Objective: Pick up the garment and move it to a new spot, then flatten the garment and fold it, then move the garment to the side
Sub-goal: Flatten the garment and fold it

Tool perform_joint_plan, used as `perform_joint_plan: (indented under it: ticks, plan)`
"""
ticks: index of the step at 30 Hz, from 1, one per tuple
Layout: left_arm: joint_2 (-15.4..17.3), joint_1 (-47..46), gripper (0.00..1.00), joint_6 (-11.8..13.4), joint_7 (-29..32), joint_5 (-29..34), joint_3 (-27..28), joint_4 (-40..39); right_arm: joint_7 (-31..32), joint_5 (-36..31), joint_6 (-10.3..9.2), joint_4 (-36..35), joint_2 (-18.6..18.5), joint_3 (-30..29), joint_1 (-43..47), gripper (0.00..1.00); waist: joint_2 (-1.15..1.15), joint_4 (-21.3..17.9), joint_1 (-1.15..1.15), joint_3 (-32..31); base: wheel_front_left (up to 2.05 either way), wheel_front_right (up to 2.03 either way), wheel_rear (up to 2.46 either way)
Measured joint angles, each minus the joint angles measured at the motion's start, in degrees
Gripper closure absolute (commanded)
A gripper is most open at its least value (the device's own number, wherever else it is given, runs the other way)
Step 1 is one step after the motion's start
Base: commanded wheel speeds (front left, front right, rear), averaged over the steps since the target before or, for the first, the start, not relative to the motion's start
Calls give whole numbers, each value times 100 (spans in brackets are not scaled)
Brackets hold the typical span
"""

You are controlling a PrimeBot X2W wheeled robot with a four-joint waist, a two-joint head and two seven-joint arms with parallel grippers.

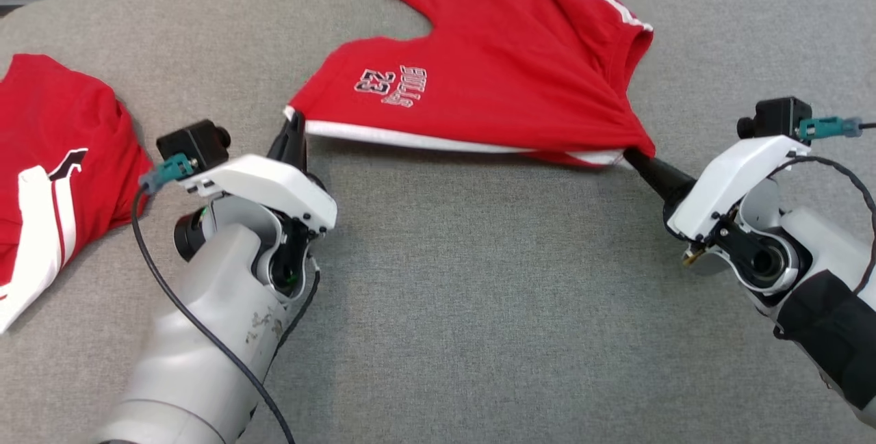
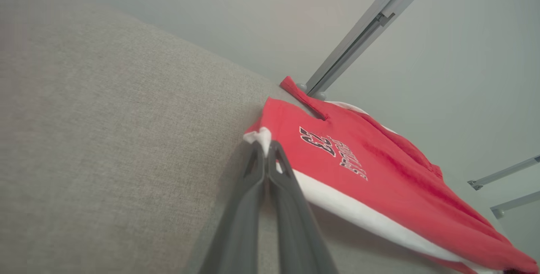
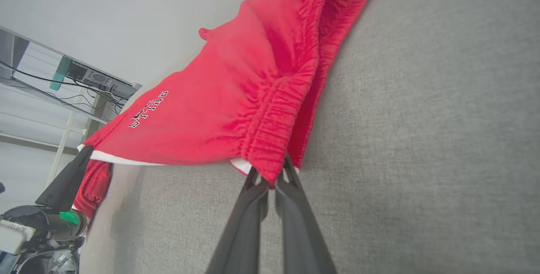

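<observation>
Red shorts (image 1: pixel 493 68) are held stretched over the grey bench (image 1: pixel 479 307), toward twelve o'clock. The left tool (image 1: pixel 293 131) pinches their white corner at eight o'clock, the right tool (image 1: pixel 633 155) pinches the waistband at four. Both should pull apart evenly and come down slowly.

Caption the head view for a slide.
The left gripper and right gripper stretch red shorts between them on grey surface.

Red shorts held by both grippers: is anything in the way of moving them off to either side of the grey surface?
To the left, yes: a second red garment lies at that edge of the grey surface. To the right of the shorts, nothing visible lies on it.
</observation>
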Motion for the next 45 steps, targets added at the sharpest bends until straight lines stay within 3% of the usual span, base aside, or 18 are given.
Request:
perform_joint_plan:
  ticks: [20, 32, 45]
  plan:
    - [-2, 1160, 100, -45, 0, 135, 54, -166, 687, 445, 0, -358, -115, -68, 1211, 100, 0, 50, 0, -942, 0, 0, 0]
    - [0, 2075, 100, -21, 0, 233, 477, -512, 791, 517, 0, -858, -242, -147, 2068, 100, 0, -19, 0, -1547, 0, 0, 0]
    - [-3, 2907, 100, -20, 0, 502, 904, -914, 783, 276, 0, -1539, -530, -69, 2776, 100, 0, -28, 0, -1805, 0, 0, 0]
